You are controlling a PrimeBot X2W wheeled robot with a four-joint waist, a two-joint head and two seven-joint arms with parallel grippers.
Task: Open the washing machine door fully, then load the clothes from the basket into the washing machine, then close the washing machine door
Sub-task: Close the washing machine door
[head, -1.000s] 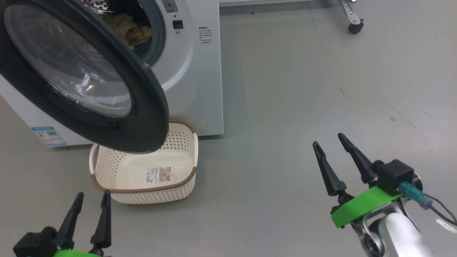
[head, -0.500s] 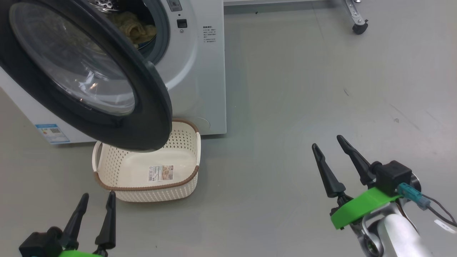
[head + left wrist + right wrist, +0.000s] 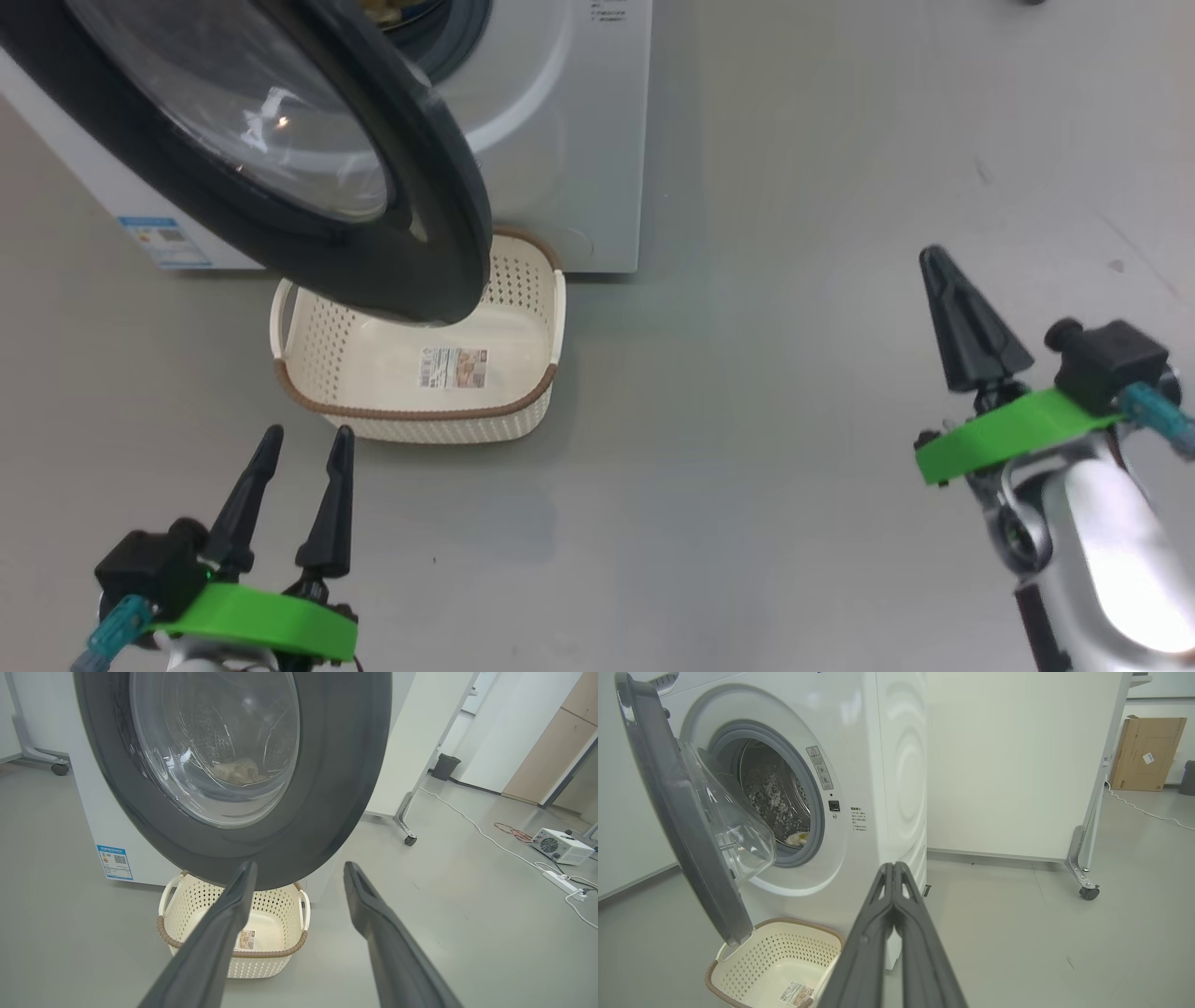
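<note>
The glossy, likely stiff door point(image 3: 453, 219) hung ahead of the spread left end effector point(image 3: 309, 434), best pushed at its rim; the right end effector point(image 3: 934, 257) was pressed together.

The left gripper point(image 3: 307, 439) and the right gripper point(image 3: 936, 266) have long black pointed fingers point(image 3: 971, 327) above a bright green plate point(image 3: 1013, 429). Beside the plate sit a black box point(image 3: 1111, 359) and a teal plug point(image 3: 1146, 404). Below the plate is a glossy silver-white forearm point(image 3: 1111, 560).
</note>
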